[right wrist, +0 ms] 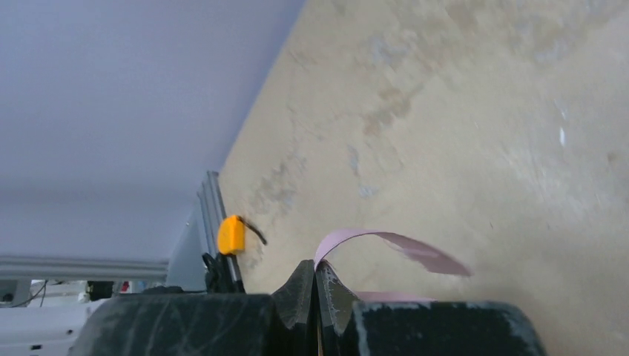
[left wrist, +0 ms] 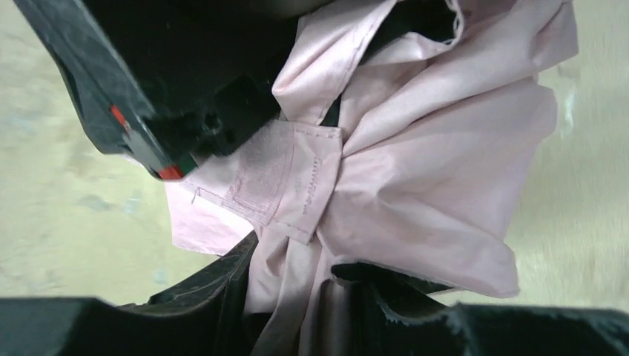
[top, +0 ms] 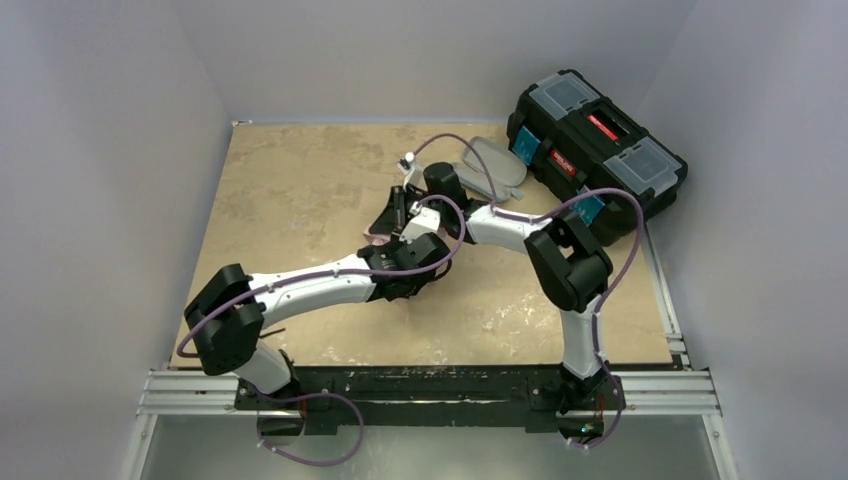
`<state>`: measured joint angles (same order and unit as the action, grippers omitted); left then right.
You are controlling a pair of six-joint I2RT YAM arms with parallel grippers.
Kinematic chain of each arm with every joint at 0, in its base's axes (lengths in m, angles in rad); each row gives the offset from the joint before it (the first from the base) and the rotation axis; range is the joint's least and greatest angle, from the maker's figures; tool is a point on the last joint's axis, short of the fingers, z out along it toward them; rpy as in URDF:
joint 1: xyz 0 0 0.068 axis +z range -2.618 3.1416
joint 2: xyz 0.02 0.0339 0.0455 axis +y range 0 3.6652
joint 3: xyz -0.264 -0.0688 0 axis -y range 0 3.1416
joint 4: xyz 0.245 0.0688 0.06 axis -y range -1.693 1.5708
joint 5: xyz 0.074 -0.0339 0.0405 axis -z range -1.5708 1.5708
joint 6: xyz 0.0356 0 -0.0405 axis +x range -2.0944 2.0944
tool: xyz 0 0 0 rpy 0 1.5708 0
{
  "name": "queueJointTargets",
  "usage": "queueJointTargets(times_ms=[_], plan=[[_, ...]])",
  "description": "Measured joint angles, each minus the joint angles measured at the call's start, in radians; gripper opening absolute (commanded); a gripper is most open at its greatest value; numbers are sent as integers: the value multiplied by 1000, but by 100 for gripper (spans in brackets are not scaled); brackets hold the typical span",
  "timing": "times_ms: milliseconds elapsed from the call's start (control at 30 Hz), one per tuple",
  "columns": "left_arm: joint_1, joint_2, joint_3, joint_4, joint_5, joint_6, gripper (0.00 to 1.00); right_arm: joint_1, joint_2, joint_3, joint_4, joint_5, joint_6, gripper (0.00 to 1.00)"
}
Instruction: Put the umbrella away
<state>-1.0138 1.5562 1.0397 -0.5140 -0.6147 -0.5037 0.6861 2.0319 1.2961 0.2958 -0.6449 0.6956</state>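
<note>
The umbrella (left wrist: 415, 163) fills the left wrist view as bunched pale pink fabric with a stitched tab and black lining. My left gripper (left wrist: 297, 271) is shut on the gathered fabric, which passes between its black fingers (left wrist: 215, 285). My right gripper (right wrist: 315, 273) is shut on a thin pink strap (right wrist: 400, 246) of the umbrella that curls to the right above the table. In the top view both grippers meet mid-table, the left gripper (top: 388, 242) below the right gripper (top: 401, 207). Only a sliver of the umbrella (top: 373, 238) shows there. The shaft and handle are hidden.
A grey oval hard case (top: 492, 166) lies open behind the grippers. A black toolbox (top: 596, 143) stands at the far right corner. An orange clip (right wrist: 231, 234) sits at the table edge by the rail. The tan tabletop (top: 290, 190) spreads to the right of the clip.
</note>
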Motion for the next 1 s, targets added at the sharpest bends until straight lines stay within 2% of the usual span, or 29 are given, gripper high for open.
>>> queueJointTargets(times_ms=[100, 200, 300, 567, 800, 867, 1000], plan=[[-32, -16, 39, -18, -166, -11, 0, -8, -32, 72, -8, -20, -1, 0], [-114, -15, 47, -52, -287, 85, 0, -17, -40, 147, -77, -51, 0, 0], [-192, 24, 38, -111, -347, 161, 0, -10, -37, 154, -160, -69, -8, 0], [-272, 40, -66, -111, -357, 183, 0, 2, -12, 43, -211, -93, -27, 0], [-334, 146, -96, -78, -299, 117, 0, 6, 25, -148, -92, -106, -13, 0], [-354, 196, -96, -69, -287, 83, 6, 6, 35, -204, -33, -107, 8, 0], [-370, 251, -89, -71, -295, 39, 26, 8, 35, -263, 84, -106, 36, 0]])
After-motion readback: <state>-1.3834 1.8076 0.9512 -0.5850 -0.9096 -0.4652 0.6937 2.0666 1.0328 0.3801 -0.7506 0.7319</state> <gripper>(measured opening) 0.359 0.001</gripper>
